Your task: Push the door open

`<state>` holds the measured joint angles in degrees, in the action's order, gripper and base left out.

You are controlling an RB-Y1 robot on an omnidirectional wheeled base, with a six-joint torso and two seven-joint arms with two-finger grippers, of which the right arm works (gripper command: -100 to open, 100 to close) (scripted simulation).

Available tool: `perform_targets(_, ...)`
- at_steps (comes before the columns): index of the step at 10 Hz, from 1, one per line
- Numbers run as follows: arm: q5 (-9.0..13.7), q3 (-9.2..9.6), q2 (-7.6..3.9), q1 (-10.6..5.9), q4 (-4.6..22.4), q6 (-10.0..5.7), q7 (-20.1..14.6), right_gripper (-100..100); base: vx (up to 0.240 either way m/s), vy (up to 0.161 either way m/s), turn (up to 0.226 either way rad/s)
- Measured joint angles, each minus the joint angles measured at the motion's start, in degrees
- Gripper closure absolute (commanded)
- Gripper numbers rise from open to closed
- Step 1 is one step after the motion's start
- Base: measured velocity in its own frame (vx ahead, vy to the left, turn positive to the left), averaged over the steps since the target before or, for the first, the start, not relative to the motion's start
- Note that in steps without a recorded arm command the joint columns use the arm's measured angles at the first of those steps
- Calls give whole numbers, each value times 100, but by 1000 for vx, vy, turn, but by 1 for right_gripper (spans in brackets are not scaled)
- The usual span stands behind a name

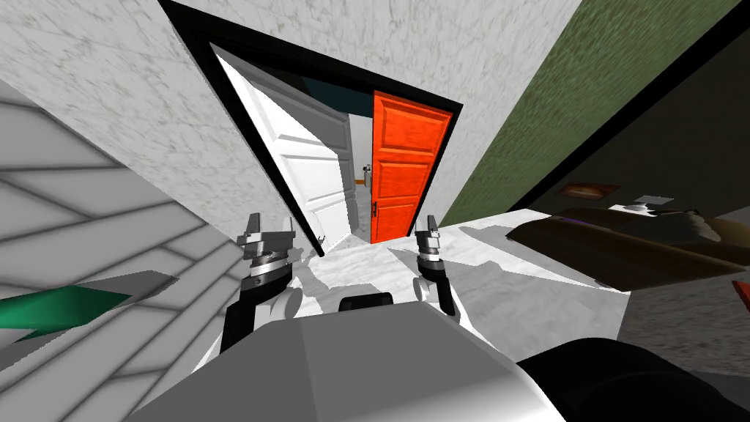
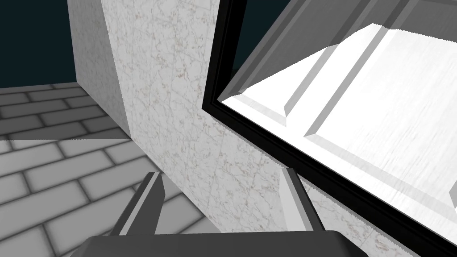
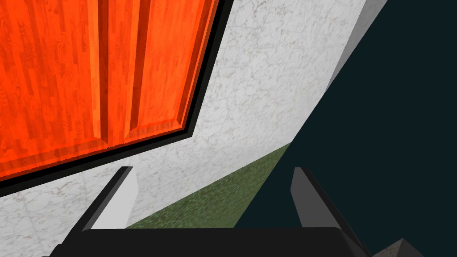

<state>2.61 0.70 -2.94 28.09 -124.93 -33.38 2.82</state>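
the left gripper (image 2: pixel 221 178), fingers spread, is close to the black frame (image 2: pixel 267 140) of the white door (image 1: pixel 307 157), which stands swung inward, and the right gripper (image 3: pixel 214 172), also spread, faces the orange door (image 1: pixel 399 172), seemingly shut.

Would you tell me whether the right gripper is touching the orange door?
Apart: the right wrist view shows the right gripper open, short of the orange door.

left gripper (image 2: pixel 222 174) — fingers apart | white door (image 2: pixel 392 98) | black frame (image 2: pixel 276 143)
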Motion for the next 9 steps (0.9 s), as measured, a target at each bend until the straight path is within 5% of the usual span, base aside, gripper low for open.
perform_targets(9, 203, 96, -103, -75, 261, -86, -220, -100, 210, -159, -6)
